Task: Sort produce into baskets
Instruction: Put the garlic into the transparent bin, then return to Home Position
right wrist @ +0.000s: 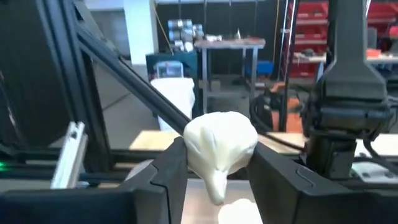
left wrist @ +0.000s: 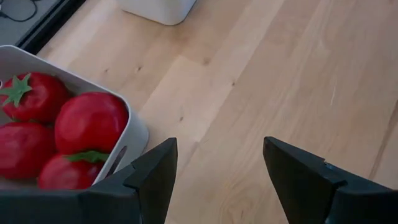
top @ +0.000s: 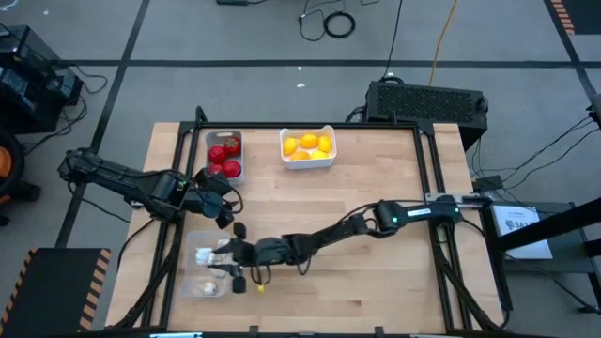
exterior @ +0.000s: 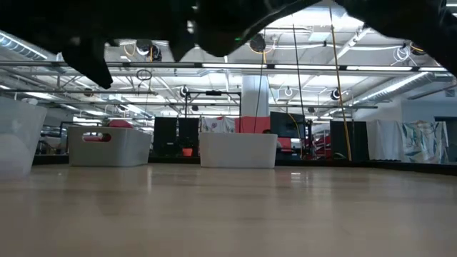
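My right gripper [top: 229, 252] reaches across to the table's near left and is shut on a white garlic bulb [right wrist: 221, 137] above the clear tray [top: 192, 274], which holds more garlic [top: 205, 287]. My left gripper [left wrist: 217, 174] is open and empty, well above the table beside the near end of the grey tray [left wrist: 134, 134]. The grey tray [top: 208, 141] holds several red tomatoes [top: 225, 155]. The white tray [top: 284, 150] at the far middle holds several yellow-orange fruits [top: 308, 146]. My right gripper pinches the garlic bulb between its two fingers, at the bulb's lower sides [right wrist: 193, 155]. The fingers lie about level, coming from the table's right. The bulb is lifted clear; its round body stands above the fingers and its narrow end [right wrist: 216, 190] points down between them.
In the low view the clear tray [exterior: 16, 139], the grey tray [exterior: 111, 146] and the white tray [exterior: 238, 150] stand from the left edge to the middle. Bare wood [top: 376, 272] spreads over the table's middle and right. A black frame [top: 178, 188] borders the table's left side.
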### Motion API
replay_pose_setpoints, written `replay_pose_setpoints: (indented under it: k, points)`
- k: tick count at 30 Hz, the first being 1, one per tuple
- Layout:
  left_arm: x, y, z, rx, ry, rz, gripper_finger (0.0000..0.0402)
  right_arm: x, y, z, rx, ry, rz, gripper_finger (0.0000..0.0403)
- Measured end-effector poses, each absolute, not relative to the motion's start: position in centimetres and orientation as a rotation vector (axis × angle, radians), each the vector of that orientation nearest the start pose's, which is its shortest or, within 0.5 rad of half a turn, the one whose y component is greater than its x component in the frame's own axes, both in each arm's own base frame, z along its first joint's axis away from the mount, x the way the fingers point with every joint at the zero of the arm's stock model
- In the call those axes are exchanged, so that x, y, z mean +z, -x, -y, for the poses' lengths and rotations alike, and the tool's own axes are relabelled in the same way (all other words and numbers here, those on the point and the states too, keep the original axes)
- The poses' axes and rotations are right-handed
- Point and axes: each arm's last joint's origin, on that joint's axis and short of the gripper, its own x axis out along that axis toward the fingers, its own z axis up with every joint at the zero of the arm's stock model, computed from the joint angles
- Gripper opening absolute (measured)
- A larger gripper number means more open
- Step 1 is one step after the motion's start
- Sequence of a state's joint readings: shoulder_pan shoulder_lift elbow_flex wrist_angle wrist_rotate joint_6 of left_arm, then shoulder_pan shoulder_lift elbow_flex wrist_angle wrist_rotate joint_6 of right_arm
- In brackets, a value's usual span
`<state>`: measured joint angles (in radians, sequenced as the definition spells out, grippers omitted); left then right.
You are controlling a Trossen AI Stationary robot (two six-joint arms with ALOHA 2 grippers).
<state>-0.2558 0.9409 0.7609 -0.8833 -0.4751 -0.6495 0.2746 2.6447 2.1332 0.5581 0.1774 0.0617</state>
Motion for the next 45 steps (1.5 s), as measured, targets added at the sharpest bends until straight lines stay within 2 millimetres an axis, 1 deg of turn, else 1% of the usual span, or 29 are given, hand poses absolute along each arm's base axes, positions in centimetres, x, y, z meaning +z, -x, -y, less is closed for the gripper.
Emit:
replay_pose_setpoints:
  k: [5,13,17,20,22,24,27,29,33,35,38,41,43,45]
  points:
    - [25.0,-16.0,2.8,0.502,0.207,-0.879,0.0246,16.1,-58.2,-15.0,0.079,-0.073,-0.004,0.0161]
    - [25.0,-16.0,2.8,0.502,0.204,-0.879,0.0246,15.8,-58.6,-13.5,0.050,-0.147,-0.037,0.0214]
    - [25.0,-16.0,2.8,0.503,0.203,-0.879,0.0246,15.6,-58.6,-13.5,0.048,-0.154,-0.067,0.0238]
    - [25.0,-16.0,2.8,0.503,0.209,-0.878,0.0246,16.1,-58.3,-13.7,0.056,-0.143,-0.140,0.0250]
    - [25.0,-16.0,3.0,0.495,0.208,-0.880,0.0246,17.5,-57.8,-13.9,0.080,-0.124,-0.211,0.0253]
    - [25.0,-15.9,3.1,0.486,0.211,-0.880,0.0246,19.8,-56.8,-14.0,0.098,-0.095,-0.298,0.0253]
    - [25.0,-15.9,3.4,0.479,0.221,-0.877,0.0246,23.5,-54.6,-13.8,0.092,-0.051,-0.452,0.0253]
    - [25.0,-15.9,3.6,0.470,0.219,-0.875,0.0246,25.1,-52.9,-13.5,0.082,-0.023,-0.580,0.0253]
    - [25.0,-15.9,3.8,0.465,0.243,-0.858,0.0246,27.3,-49.4,-13.0,0.071,0.040,-0.812,0.0253]
    - [25.2,-16.1,4.0,0.452,0.250,-0.838,0.0246,28.9,-47.7,-12.5,0.065,0.084,-0.882,0.0253]
    - [25.6,-16.6,4.5,0.412,0.281,-0.772,0.0246,30.8,-44.9,-11.4,-0.012,0.147,-1.014,0.0253]
    - [26.0,-17.4,5.1,0.359,0.293,-0.700,0.0246,31.7,-42.8,-10.2,-0.100,0.187,-1.138,0.0253]
    - [26.2,-18.1,5.6,0.321,0.275,-0.652,0.0246,32.7,-41.3,-9.4,-0.174,0.208,-1.190,0.0253]
    - [25.9,-18.9,6.0,0.282,0.263,-0.594,0.0246,33.9,-39.7,-8.7,-0.256,0.234,-1.233,0.0253]
